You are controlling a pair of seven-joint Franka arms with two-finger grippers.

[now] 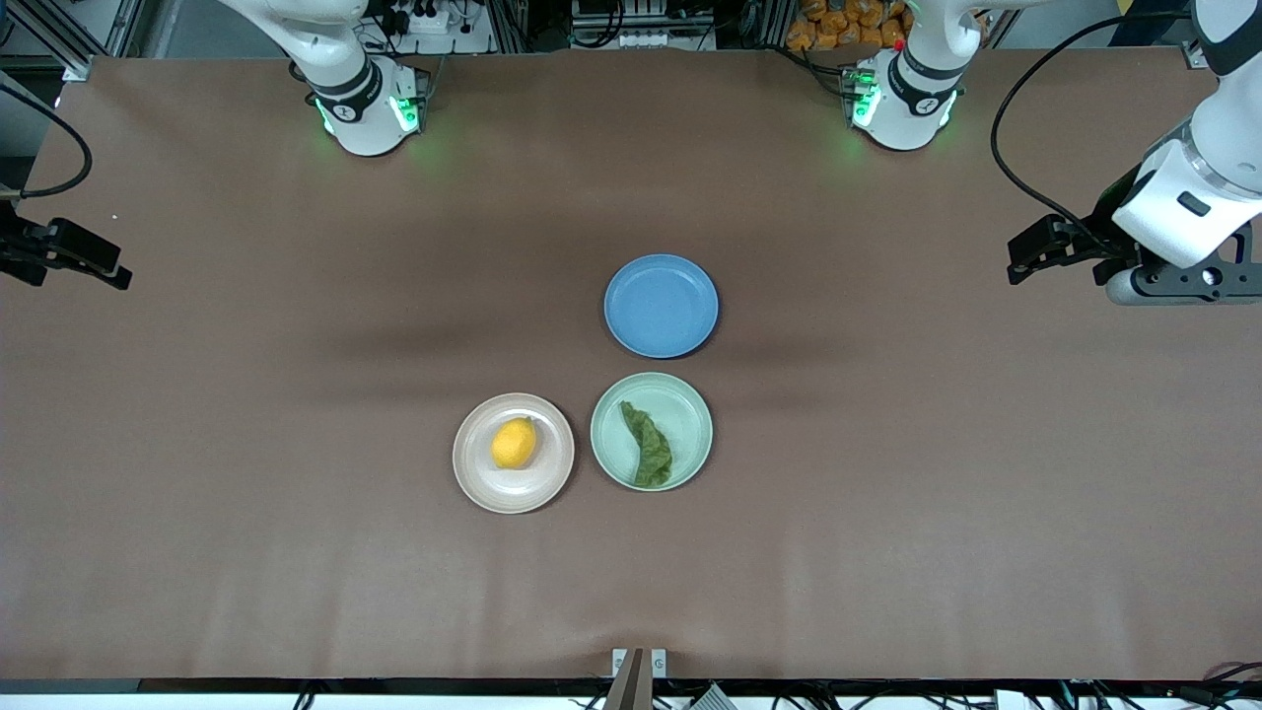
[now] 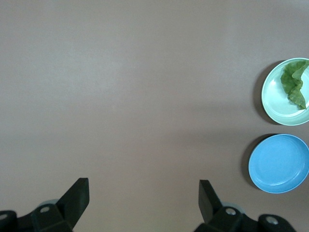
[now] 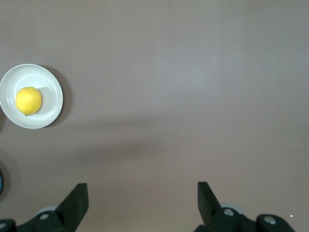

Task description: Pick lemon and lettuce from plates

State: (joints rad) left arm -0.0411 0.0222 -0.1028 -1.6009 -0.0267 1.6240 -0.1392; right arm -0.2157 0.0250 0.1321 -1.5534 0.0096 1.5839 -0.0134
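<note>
Centrally on the tabletop [image 1: 296, 592], toward the edge nearest the front camera, the lemon [image 1: 514, 443] sits on the beige-pink plate [image 1: 476, 476] and the lettuce [image 1: 647, 444] lies in the mint green plate [image 1: 690, 404] just beside it, with a blue plate [image 1: 661, 305] just farther from the camera. Both arms wait: the left tool [image 2: 144, 199] hangs over its end of the tabletop and the right tool [image 3: 142, 199] over its own end, each with its fingers spread wide apart and holding nothing.

A robotics lab: two bench-mounted arms [image 1: 355, 89], aluminium framing [image 1: 59, 39], cables [image 1: 1025, 148] round a brown-covered table [image 1: 296, 552]
</note>
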